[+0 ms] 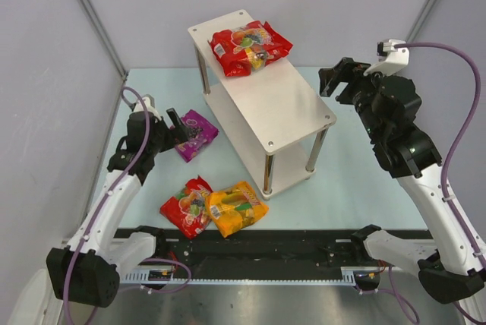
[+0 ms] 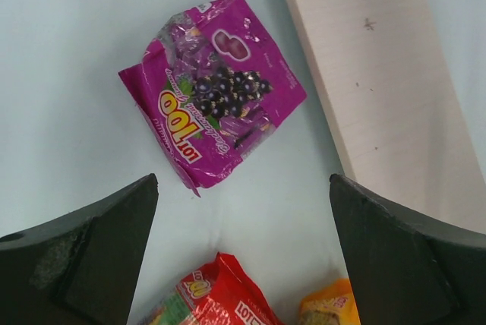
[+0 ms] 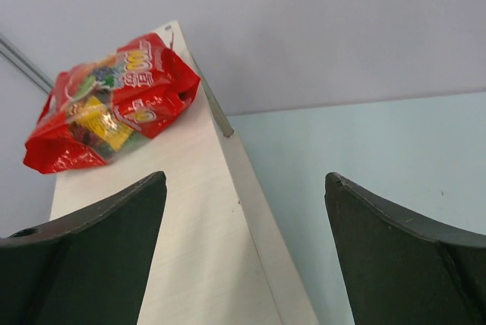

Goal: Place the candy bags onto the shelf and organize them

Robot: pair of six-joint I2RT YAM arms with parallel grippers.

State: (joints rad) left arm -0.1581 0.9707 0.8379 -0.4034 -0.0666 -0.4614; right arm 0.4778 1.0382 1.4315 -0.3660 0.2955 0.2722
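Near the purple bag [image 2: 215,115], left gripper [image 2: 241,188] wide open, empty

The purple bag [image 2: 213,120] is showing glossy, crinkled plastic, catching light along its creases. The red bag on the shelf [image 1: 249,46] is gleaming likewise, its film looking partly see-through. The second red bag [image 1: 186,207] and the orange-yellow bag [image 1: 237,207] are shining as slick plastic too. The shelf [image 1: 281,105] boards are looking matt and pale with faint wood-like grain; its legs [image 1: 267,173] are glinting as polished metal. The counter [image 1: 349,181] is appearing smooth and matt. The fingers [image 2: 99,249] of the left tool [image 2: 243,203] are looking matt black, slightly scuffed.
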